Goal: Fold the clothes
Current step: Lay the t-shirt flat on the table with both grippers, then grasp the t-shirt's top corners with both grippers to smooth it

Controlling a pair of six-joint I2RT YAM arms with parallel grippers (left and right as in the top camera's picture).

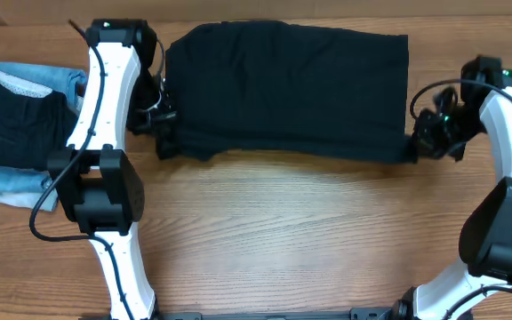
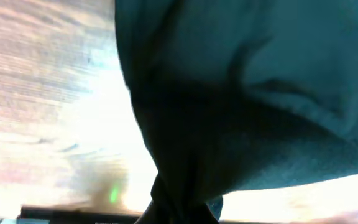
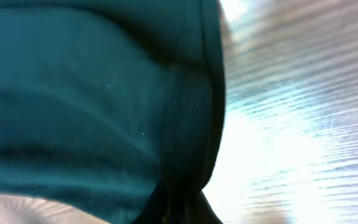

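Limp, thin black T-shirt (image 1: 283, 89) is gripped at near corners, left hand (image 1: 165, 133) and right hand (image 1: 420, 142) clamped on it; sagging is expected.

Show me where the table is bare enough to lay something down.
Bare wood: the wide table strip below the black T-shirt, between the left arm and right arm. Crowded: beyond the left arm, where the denim pile lies.
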